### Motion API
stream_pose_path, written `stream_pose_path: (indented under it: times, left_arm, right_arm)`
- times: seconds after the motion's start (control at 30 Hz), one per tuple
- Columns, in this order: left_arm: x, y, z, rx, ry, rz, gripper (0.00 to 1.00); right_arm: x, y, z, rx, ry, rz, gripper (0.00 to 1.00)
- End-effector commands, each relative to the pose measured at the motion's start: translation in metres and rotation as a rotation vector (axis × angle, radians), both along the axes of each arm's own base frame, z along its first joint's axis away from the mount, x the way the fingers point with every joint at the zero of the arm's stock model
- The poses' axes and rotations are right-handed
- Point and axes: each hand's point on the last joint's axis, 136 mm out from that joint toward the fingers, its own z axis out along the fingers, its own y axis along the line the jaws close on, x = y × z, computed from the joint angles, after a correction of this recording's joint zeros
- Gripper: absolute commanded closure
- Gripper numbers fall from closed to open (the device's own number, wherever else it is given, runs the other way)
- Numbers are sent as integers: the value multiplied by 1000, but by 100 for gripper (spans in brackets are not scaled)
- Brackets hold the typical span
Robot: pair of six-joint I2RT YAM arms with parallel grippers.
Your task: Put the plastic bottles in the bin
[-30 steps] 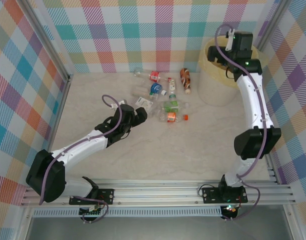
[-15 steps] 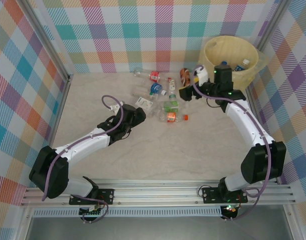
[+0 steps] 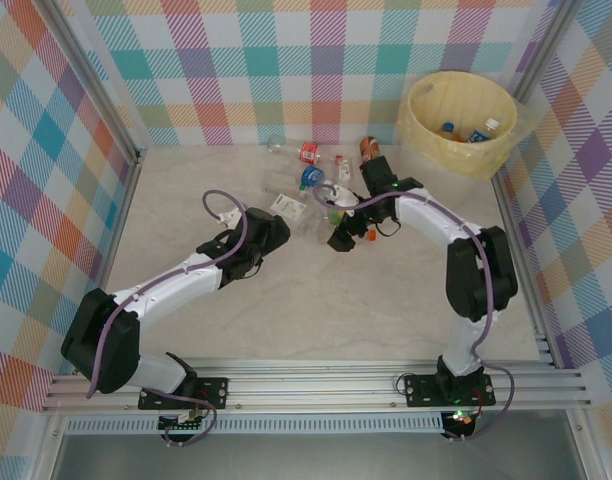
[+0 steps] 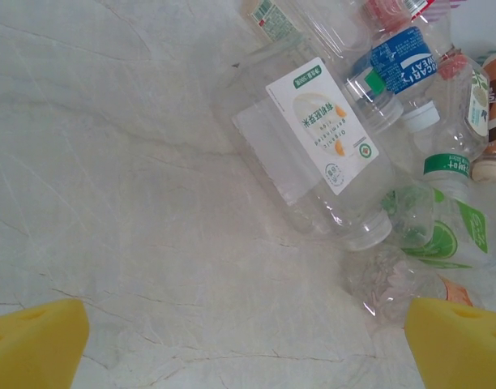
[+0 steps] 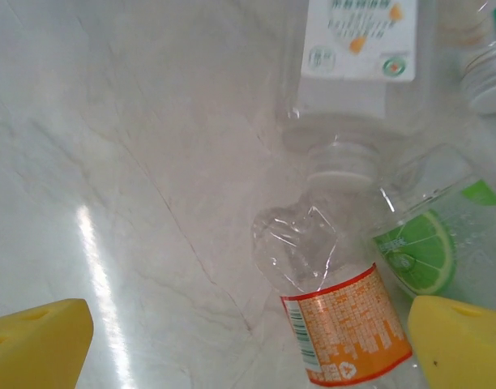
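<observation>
While at least two small plastic bottles [image 3: 483, 130] already lie inside the round pale-yellow bin [image 3: 418, 125] at the back right corner, most of the task appears undone. A loose cluster of clear plastic bottles [image 3: 311, 180] with blue, red, green, orange and white labels lies on the pale marble-patterned table [image 3: 386, 300], close to the bin.

The right gripper [image 5: 248, 344] hangs over the near edge of that cluster, its yellow fingertips spread wide and holding nothing. A crumpled clear bottle with an orange label [image 5: 345, 324] lies on its side below, between the fingertips but nearer the right-hand one. It touches a lime-green-labelled bottle [image 5: 418, 259] beside it.

The left gripper [image 4: 246, 344] hovers at the cluster's left side, also spread wide and empty. A larger clear bottle with a white label [image 4: 321, 138] lies ahead of it, beyond the fingertips rather than between them. The orange-labelled bottle looks like the likeliest next pick.
</observation>
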Motion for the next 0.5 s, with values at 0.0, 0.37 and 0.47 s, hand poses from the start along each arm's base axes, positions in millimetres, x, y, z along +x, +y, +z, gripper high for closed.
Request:
stream_pose_path:
  times: [0.0, 0.37, 0.47]
  left_arm:
    - [4, 7, 8, 6, -7, 36, 0]
    - [3, 6, -1, 9, 16, 37, 0]
    - [3, 6, -4, 9, 24, 38, 0]
  right_arm:
    - [2, -6, -19, -146, -54, 102, 0]
    - [4, -7, -63, -287, -69, 157, 4]
    - [-13, -6, -73, -308, -23, 217, 5]
